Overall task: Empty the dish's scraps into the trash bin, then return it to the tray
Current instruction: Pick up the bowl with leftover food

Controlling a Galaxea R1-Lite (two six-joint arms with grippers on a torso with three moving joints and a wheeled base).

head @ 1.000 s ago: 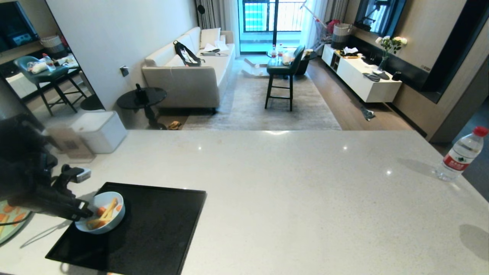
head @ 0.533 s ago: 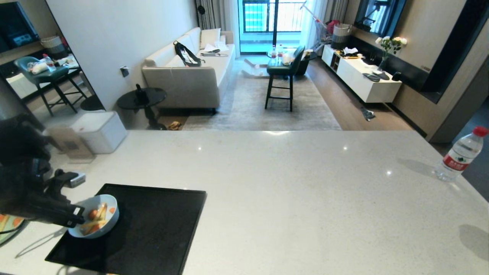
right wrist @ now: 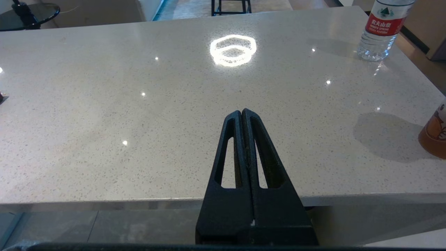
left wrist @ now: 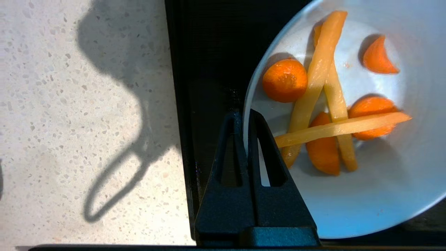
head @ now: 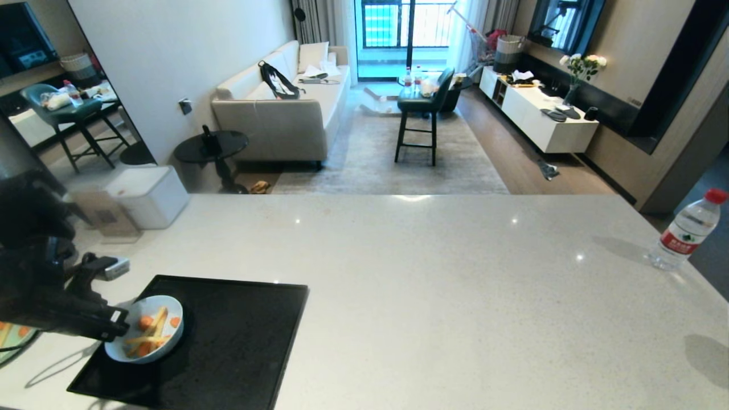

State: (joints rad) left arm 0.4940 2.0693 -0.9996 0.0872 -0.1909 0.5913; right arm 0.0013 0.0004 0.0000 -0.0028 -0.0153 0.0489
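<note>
- Head view is showing the left hand [head: 117, 329] gripping the near-left rim of the dish [head: 145, 336], which is sitting over the left end of the tray [head: 239, 341] on the bench [head: 427, 285]. The trash bin is not appearing anywhere.
- Left wrist view is showing that hand's fingers [left wrist: 259, 139] clamped together on the dish rim, one inside, one outside, the scraps [left wrist: 324, 101] lying loose. Keeping the dish level while carrying looks wise; whether it is lifted is unclear.
- Right wrist view is showing the right hand [right wrist: 241, 115] pressed shut on nothing, parked at the bench edge.
</note>
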